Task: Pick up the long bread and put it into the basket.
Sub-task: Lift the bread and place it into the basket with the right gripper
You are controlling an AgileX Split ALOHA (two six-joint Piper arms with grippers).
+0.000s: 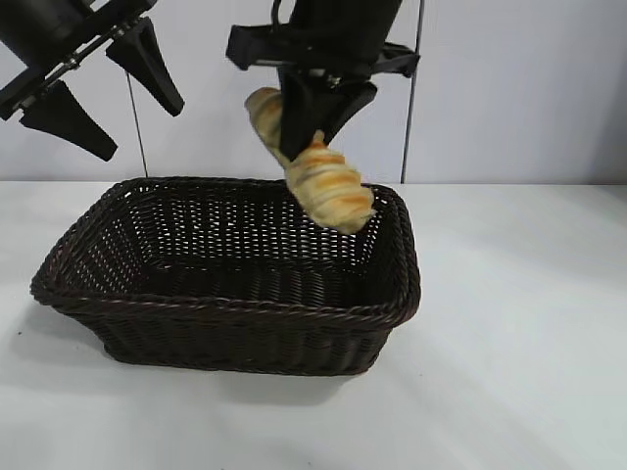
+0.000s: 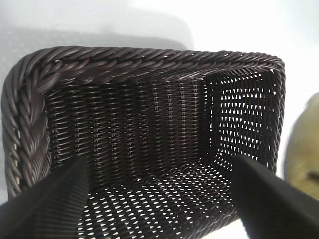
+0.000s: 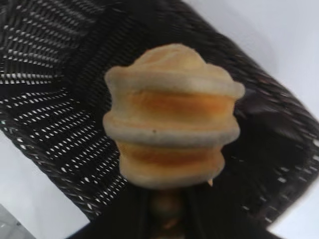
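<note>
my right gripper [image 1: 315, 122] clamps the ridged golden long bread [image 1: 315, 166] above the dark woven wicker basket [image 1: 235, 311]; left gripper [image 1: 122, 93] wide open beside it.

Golden-yellow, orange-banded long bread [image 1: 318, 181]; dark brown woven basket [image 1: 235, 318]; white table [image 1: 509, 343].

One long bread [image 1: 318, 181] is hanging in the upper centre of the exterior view. One basket [image 1: 235, 313] is sitting across the lower left and centre on one white tabletop [image 1: 519, 343]. Two grippers are showing: the left gripper [image 1: 103, 93] at upper left, the right gripper [image 1: 309, 122] at top centre.
</note>
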